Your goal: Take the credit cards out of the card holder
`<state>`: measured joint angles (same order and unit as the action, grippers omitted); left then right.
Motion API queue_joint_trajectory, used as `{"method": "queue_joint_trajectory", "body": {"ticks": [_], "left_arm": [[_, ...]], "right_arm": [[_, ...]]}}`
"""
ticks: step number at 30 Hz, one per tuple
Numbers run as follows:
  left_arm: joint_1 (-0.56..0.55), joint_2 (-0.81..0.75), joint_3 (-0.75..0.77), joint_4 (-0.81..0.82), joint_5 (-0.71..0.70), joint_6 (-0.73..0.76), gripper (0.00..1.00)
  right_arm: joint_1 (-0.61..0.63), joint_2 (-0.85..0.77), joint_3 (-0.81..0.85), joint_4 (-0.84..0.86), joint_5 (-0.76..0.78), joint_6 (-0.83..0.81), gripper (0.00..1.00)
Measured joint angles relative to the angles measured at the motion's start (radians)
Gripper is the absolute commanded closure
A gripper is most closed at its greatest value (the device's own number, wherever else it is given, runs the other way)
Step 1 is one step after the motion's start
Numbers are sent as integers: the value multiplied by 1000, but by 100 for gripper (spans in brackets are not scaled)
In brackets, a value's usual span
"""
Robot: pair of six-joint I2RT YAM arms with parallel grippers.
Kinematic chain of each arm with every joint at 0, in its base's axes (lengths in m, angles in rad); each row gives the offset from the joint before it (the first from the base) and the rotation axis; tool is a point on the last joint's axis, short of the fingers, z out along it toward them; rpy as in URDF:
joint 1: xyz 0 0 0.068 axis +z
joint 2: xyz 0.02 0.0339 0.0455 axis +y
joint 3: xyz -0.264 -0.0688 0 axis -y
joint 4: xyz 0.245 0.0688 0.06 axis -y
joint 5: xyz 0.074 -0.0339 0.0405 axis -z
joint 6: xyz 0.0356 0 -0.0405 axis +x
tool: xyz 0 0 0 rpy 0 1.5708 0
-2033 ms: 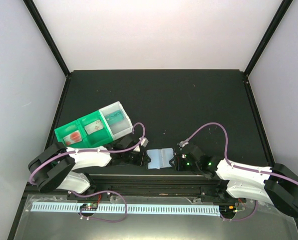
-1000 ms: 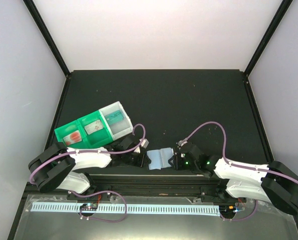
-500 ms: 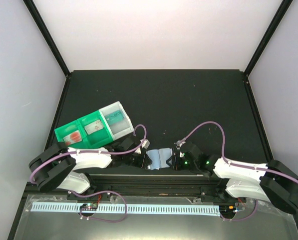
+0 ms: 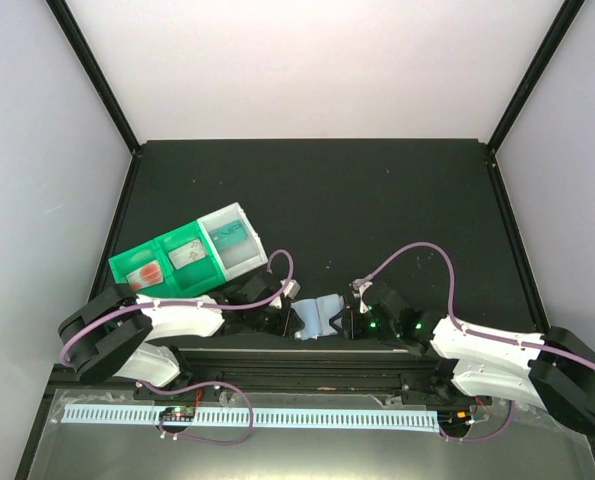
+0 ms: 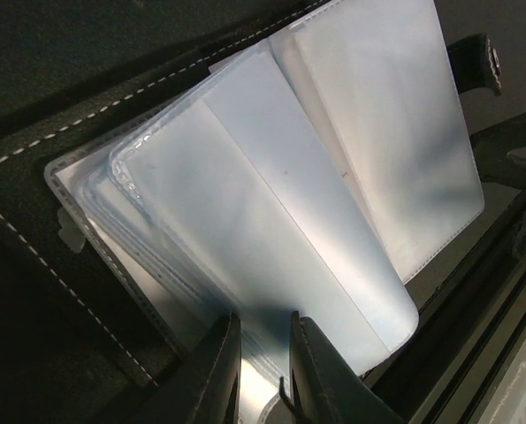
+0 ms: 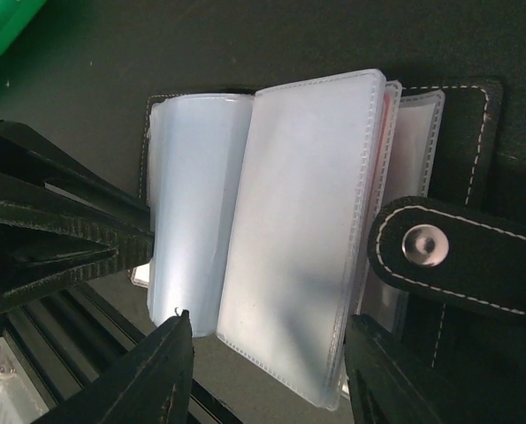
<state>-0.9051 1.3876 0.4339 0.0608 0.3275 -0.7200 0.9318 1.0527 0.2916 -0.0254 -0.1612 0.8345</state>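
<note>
The pale-blue card holder [image 4: 320,316] lies open near the table's front edge, between both grippers, its clear sleeves bowed up. My left gripper [image 4: 289,320] is slightly open against the sleeves at the holder's left edge; in the left wrist view [image 5: 264,322] the sleeves [image 5: 316,177] show between the narrow jaws. My right gripper [image 4: 349,322] is open, and its fingers straddle the right sleeves [image 6: 298,203] in the right wrist view [image 6: 270,323]. A reddish edge [image 6: 388,115] shows behind one sleeve. A whitish card with reddish print [image 4: 149,272] and a teal card [image 4: 232,238] lie in the trays.
A green two-compartment tray [image 4: 125,262] and a white bin [image 4: 245,218] joined to it stand at the left behind the left arm. The holder's black cover has a snap strap [image 6: 422,246]. A black rail [image 4: 297,360] runs just in front of the holder.
The right gripper has hardly moved. The holder has been squeezed narrower and its sleeves have bowed up. The left arm has hardly moved.
</note>
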Motion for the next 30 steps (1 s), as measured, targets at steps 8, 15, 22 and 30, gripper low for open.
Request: {"method": "queue_joint_trajectory", "body": {"ticks": [8,15,22,30], "left_arm": [[-7,-1,-13,22,2,-6,81],[-9,-13,-14,19,2,-16,75],[-13,-138,-40,-38,-31,-26,69],[-13,-122,-53,-35,-43,-47,64]], "right_arm": [[0,-15,0,9,-34,1,49],[0,-53,0,39,-79,3,45],[0,-70,-20,99,-122,13,41],[0,-17,-26,139,-167,18,38]]}}
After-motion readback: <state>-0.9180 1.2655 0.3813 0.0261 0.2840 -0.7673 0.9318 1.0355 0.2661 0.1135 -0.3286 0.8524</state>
